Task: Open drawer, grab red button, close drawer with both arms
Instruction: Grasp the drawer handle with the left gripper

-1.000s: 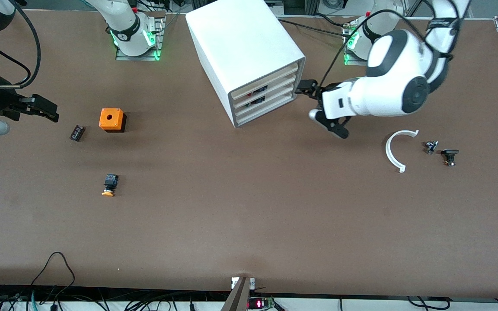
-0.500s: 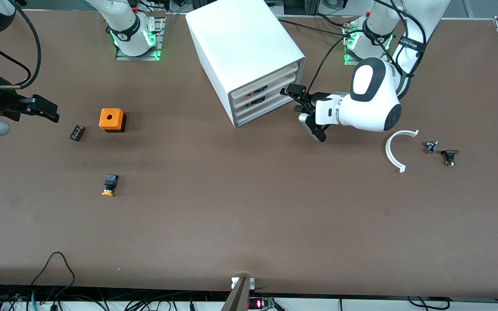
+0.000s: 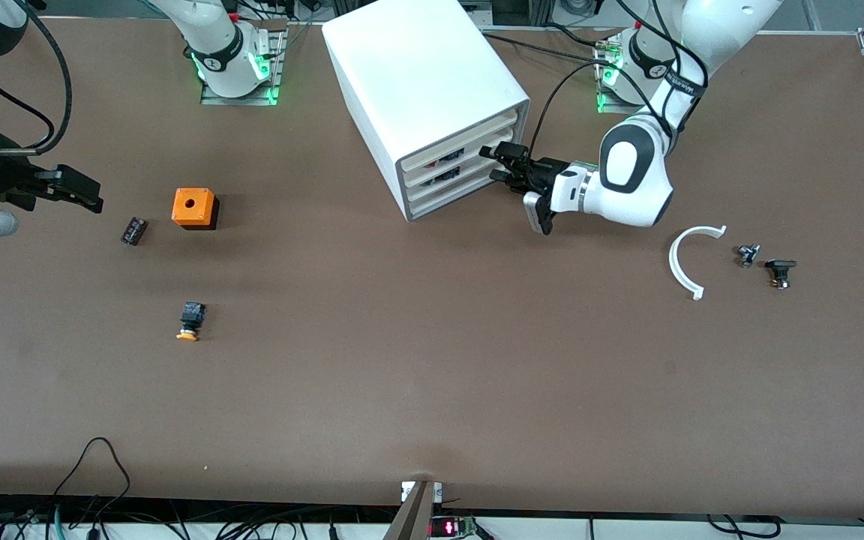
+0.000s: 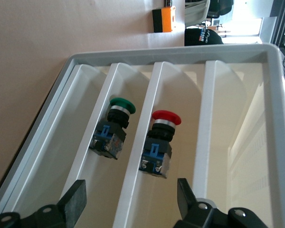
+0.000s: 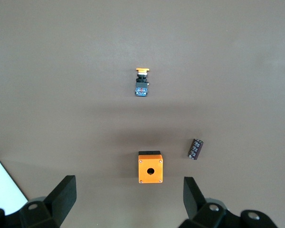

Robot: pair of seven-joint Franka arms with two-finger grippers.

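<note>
The white cabinet (image 3: 424, 75) stands near the arms' bases, its stacked drawers all pushed in. My left gripper (image 3: 493, 163) is open right in front of the drawer fronts, its fingers (image 4: 73, 202) spread and touching nothing. In the left wrist view the red-capped button (image 4: 159, 142) lies in the second drawer from the top (image 4: 180, 90), directly ahead of the left gripper (image 4: 130, 204). A green-capped button (image 4: 113, 128) lies in the drawer below it. My right gripper (image 3: 85, 192) waits open and empty over the table at the right arm's end, also seen in the right wrist view (image 5: 128, 199).
An orange cube with a hole (image 3: 193, 208), a small black block (image 3: 133, 230) and a yellow-capped button (image 3: 190, 321) lie toward the right arm's end. A white curved strip (image 3: 691, 259) and two small black parts (image 3: 780, 271) lie toward the left arm's end.
My left arm has swung in and brought its open gripper from beside the cabinet up to the drawer fronts. The right arm has not moved.
</note>
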